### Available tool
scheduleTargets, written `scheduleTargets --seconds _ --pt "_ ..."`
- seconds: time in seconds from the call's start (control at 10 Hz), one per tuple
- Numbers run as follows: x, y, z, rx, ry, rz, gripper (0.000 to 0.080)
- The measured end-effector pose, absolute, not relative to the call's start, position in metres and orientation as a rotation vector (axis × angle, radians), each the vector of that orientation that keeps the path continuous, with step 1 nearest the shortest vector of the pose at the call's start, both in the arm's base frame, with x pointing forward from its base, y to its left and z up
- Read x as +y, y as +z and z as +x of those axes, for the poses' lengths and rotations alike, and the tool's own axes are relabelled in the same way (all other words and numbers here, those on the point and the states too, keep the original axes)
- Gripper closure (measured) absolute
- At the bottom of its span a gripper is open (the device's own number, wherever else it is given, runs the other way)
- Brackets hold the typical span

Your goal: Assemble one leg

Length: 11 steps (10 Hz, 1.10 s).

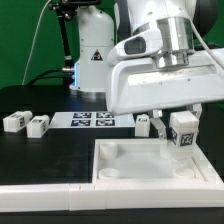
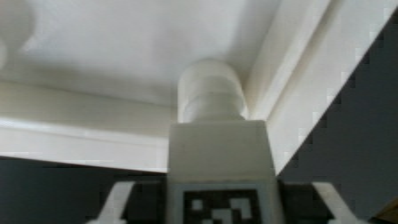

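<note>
My gripper (image 1: 181, 128) is shut on a leg (image 1: 183, 135), a stubby white block with a black-and-white tag, held upright over the near right corner of the large white square panel (image 1: 120, 170). In the wrist view the leg (image 2: 219, 150) runs down from between my fingers (image 2: 125, 200), and its round tip is still above the panel (image 2: 107, 60) near its raised rim. Two more legs (image 1: 14, 122) (image 1: 38, 125) lie on the black table at the exterior view's left. Another leg (image 1: 143, 124) lies just behind the panel, next to my gripper.
The marker board (image 1: 92, 120) lies flat on the table behind the panel. A white robot base (image 1: 95, 55) stands at the back. The panel has round corner sockets (image 1: 108, 152) and a raised rim.
</note>
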<state>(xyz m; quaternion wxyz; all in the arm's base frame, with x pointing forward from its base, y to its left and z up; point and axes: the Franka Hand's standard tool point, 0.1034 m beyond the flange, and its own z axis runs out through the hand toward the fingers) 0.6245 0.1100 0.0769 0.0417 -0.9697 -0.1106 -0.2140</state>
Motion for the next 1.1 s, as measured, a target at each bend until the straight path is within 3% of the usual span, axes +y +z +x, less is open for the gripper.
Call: scheduleTargets --seconds 0.6,0.9,1.0,1.1 --pt "0.114 0.059 0.629 -0.332 -0.685 -2.959 0.0511" --pt "0.115 0.059 0.628 -0.327 -0.739 -2.948 0.0511" --pt "0.115 0.058 0.628 -0.327 -0.739 -2.948 0.0439" --pt "0.115 0.058 0.628 -0.328 -0.739 -2.948 0.0439"
